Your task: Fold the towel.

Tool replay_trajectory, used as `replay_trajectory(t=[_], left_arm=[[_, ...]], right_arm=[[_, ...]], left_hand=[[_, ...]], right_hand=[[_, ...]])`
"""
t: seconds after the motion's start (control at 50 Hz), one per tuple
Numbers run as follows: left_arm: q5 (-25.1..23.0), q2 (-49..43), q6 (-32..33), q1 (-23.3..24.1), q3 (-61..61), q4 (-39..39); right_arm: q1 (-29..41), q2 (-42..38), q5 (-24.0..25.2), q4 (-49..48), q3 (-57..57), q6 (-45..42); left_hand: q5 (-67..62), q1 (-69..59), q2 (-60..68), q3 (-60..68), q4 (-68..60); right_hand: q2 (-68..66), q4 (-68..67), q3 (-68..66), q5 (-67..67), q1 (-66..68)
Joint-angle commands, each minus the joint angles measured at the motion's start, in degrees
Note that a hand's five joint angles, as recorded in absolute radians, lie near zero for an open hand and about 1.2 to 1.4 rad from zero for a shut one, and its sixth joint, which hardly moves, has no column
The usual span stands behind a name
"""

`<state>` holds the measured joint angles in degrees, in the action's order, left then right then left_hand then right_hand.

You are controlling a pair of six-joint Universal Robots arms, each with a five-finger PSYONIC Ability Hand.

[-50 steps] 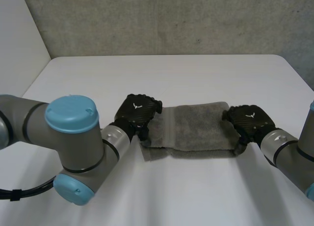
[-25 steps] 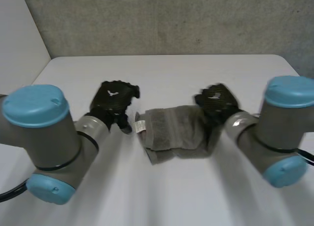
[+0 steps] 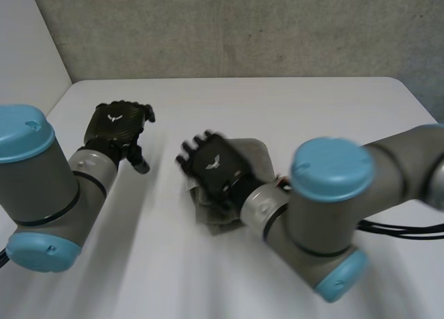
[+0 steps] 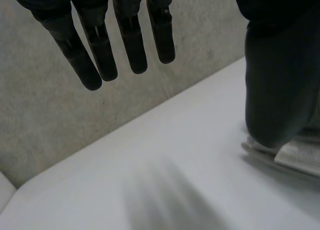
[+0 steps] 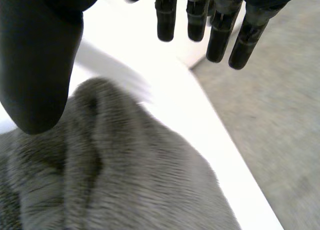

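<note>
ME: White table (image 3: 312,104), grey concrete wall (image 3: 243,28) behind it. I have the towel (image 3: 258,154) near mid-table: grey, bunched into a short thick heap, not flat.

DESK: Where is each hand from the towel?

ME: Right hand (image 3: 216,168) sits directly over the towel, back of the hand up, covering most of the heap. Cloth shows past it on the wall side and on the near side. Right arm (image 3: 333,194) comes in from the towel's right side. Left hand (image 3: 116,123) is well apart from the towel, off its left end, above bare table.

DESK: Grip status?

ME: Right wrist view first. Fingers (image 5: 197,17) are straight and side by side, reaching out beyond the towel's edge. Thumb (image 5: 37,65) is held wide of them, its tip just above a raised fold. Nothing is pinched. I cannot tell whether the palm touches the cloth.

DESK: And the left?

ME: Left wrist view: fingers (image 4: 100,55) are straight, slightly fanned, and hold nothing. White table lies beneath them, with the wall beyond.
</note>
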<state>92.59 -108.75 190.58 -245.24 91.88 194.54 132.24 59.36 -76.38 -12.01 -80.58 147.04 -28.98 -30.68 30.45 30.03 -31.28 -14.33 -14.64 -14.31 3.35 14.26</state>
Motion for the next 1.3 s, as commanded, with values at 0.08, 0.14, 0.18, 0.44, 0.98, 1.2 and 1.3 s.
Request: replay_trajectory(t=[0.08, 0.14, 0.18, 0.44, 0.98, 1.2, 1.3], left_arm=[[0.0, -3.1, -3.9, 4.9, -4.8, 1.7], [0.0, -5.8, -5.3, 7.1, -6.9, 1.7], [0.1, -7.4, -5.8, 8.5, -7.9, 1.7], [0.2, -22.0, -5.8, 13.6, -14.2, 1.3], [0.7, -6.1, -5.5, 11.5, -13.1, -4.2], [3.4, 7.5, -5.6, 5.2, -12.2, -11.8], [3.4, 11.1, -5.5, 4.4, -10.8, -12.7]], right_arm=[[-10.7, 8.1, -2.7, 3.0, -6.0, 15.2], [-12.9, 8.1, -3.0, 5.5, -5.9, 17.0], [-13.5, 7.8, -2.8, 6.3, -5.8, 17.9], [-15.4, -4.8, -1.0, 7.4, -0.3, 25.6], [-20.5, 10.7, -2.9, 11.6, 2.6, 25.6], [-26.0, 20.4, -11.7, 11.7, 1.3, 25.2], [-27.6, 21.1, -11.7, 12.1, 1.0, 25.2]], left_hand=[[15.0, 6.7, -6.4, -6.0, 7.3], [15.8, 7.5, -7.3, -6.9, 8.1], [16.8, 8.5, -8.3, -7.9, 9.1], [25.9, 17.6, -17.4, -17.0, 18.2], [26.2, 17.9, -17.7, -17.3, 18.5], [27.4, 19.1, -18.9, -18.5, 19.7], [27.4, 19.1, -18.9, -18.5, 19.7]], right_hand=[[4.3, 4.6, 4.3, -3.4, -4.3], [4.3, 4.6, 4.3, -3.4, -4.3], [4.3, 4.6, 4.3, -3.4, -4.3], [4.3, 4.6, 4.3, -3.4, -4.3], [4.3, 4.6, 4.3, -3.4, -4.3], [4.3, 4.6, 4.3, -3.4, -4.3], [4.3, 4.6, 4.3, -3.4, -4.3]])
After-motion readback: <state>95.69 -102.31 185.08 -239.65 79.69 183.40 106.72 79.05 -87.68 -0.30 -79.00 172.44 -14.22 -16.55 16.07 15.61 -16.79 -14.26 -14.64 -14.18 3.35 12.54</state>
